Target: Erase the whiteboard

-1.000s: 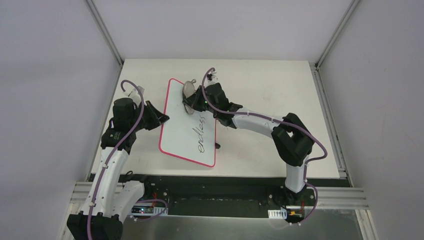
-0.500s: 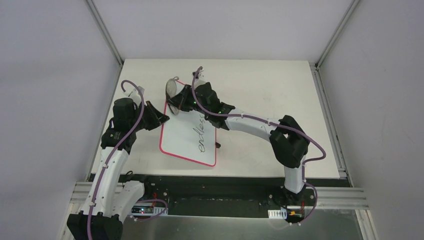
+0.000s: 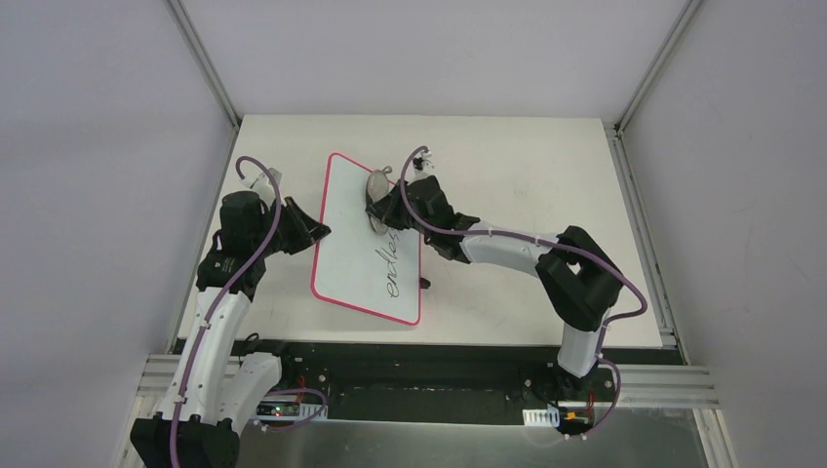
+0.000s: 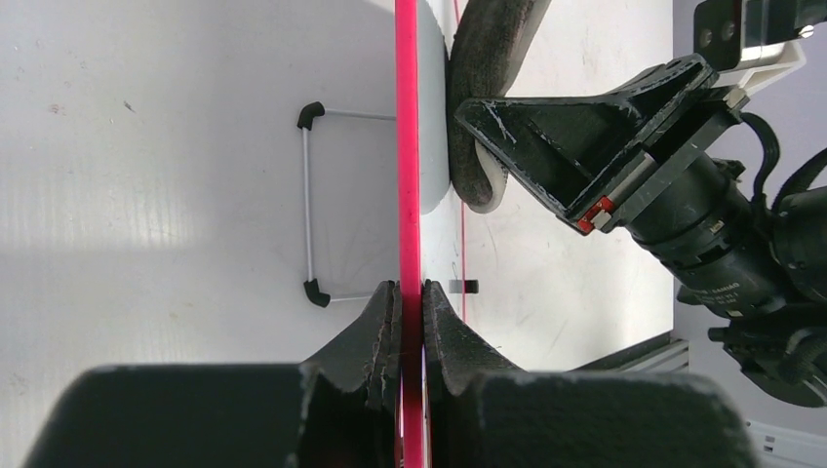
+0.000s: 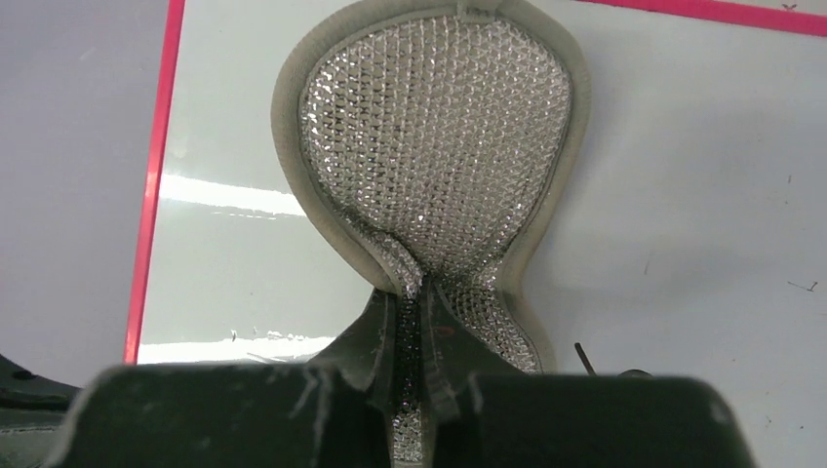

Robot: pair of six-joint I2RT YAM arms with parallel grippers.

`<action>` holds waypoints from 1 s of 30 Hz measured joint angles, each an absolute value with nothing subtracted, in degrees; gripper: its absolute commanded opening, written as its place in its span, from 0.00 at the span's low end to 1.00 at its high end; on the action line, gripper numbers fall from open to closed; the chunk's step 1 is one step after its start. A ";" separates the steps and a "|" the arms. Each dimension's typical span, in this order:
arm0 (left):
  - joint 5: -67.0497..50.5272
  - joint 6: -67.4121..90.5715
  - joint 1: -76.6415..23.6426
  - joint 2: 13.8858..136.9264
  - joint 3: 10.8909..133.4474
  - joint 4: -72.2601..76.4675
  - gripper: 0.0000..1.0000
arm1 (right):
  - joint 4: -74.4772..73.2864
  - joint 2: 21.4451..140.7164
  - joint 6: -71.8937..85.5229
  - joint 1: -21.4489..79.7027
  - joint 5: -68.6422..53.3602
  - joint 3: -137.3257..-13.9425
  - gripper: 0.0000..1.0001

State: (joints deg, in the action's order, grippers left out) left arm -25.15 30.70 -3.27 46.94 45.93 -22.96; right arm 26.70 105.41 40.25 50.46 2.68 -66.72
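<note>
Table point(image 3: 546, 166): white, walled left, right and far, with bare surface to the right of the board. Whiteboard point(image 3: 356, 253) lies left of centre, skewed. Its far half is clean and black writing point(image 3: 392, 268) remains on the near half, so roughly half is left, I judge. Left gripper point(image 4: 411, 302) is clenched on the board's red left edge. Right gripper point(image 5: 410, 322) is clamped on the grey mesh pad point(image 5: 434, 146), which is pressed to the far part near the frame. There is room to sweep nearward.

Clamping whiteboard point(image 4: 407, 146), seen edge-on, by pink frame in left end effector point(image 4: 411, 295); pressing grey pad point(image 4: 492, 49) against board face with right end effector point(image 4: 488, 122); showing wire loop point(image 4: 308, 210) beside frame, over worktop point(image 4: 146, 146).
</note>
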 measured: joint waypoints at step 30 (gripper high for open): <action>-25.06 30.65 -3.14 47.27 45.93 -22.98 0.00 | 18.33 119.17 33.71 43.75 -3.14 -89.14 0.00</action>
